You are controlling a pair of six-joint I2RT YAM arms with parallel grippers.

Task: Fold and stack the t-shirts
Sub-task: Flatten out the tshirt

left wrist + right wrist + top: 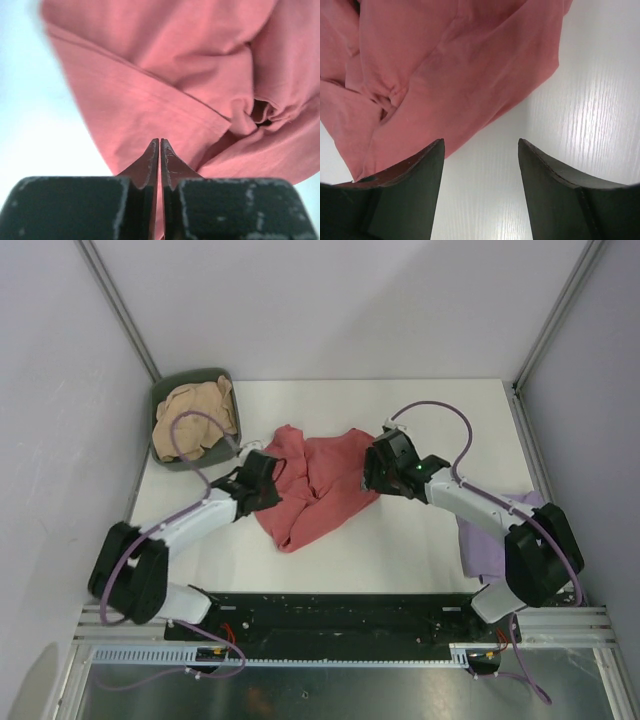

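Observation:
The salmon-red t-shirt (315,490) lies crumpled in the middle of the white table. My left gripper (268,483) is at its left edge. In the left wrist view the left gripper (159,142) has its fingers pressed together over the shirt's hem (150,75), with a thin strip of red cloth between them. My right gripper (372,472) hovers at the shirt's right side. In the right wrist view the right gripper (480,145) is open over bare table, with the shirt's edge (445,65) just beyond its left finger. The pale lavender t-shirt (485,540) lies at the table's right edge, partly under the right arm. The tan-beige t-shirt (195,415) is bunched in the bin.
A dark green oval bin (165,390) stands at the back left corner of the table (420,540). Grey walls enclose the table on three sides. The arms' cables loop above both wrists.

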